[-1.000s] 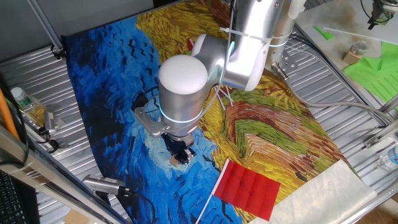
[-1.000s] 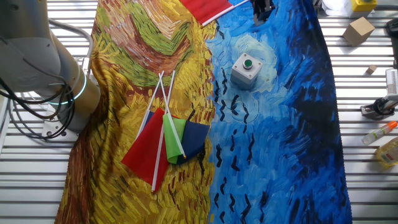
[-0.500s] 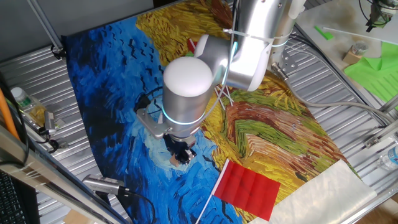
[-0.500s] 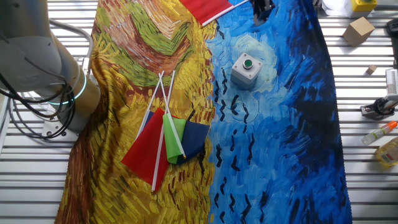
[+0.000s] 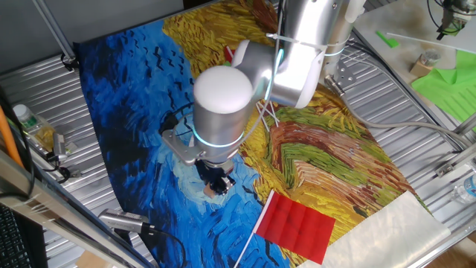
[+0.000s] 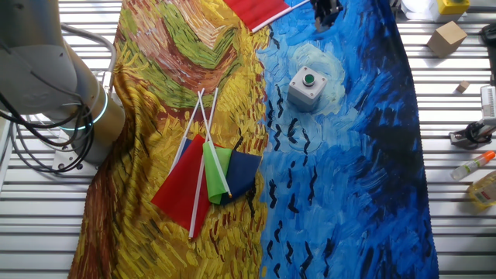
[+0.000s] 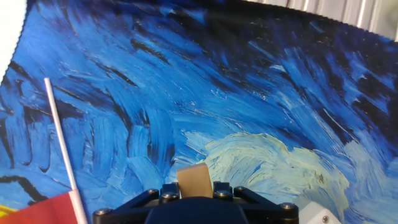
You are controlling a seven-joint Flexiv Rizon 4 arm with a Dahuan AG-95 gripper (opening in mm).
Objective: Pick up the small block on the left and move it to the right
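The small block (image 7: 192, 178) is a tan wooden cube held between the two black jaws of my gripper (image 7: 193, 188) in the hand view. In one fixed view the gripper (image 5: 216, 181) hangs low over the pale swirl of the blue painted cloth, with the block (image 5: 215, 190) showing at its tips. In the other fixed view only the gripper (image 6: 326, 14) shows at the top edge, and the block is hidden there.
A white box with a green button (image 6: 306, 87) sits on the cloth near the gripper. A red flag (image 5: 297, 227) lies close beside it, its white stick (image 7: 62, 149) in the hand view. A bundle of flags (image 6: 205, 178) lies on the yellow part.
The arm has shifted very slightly; the block stays between the jaws. Nothing else has moved.
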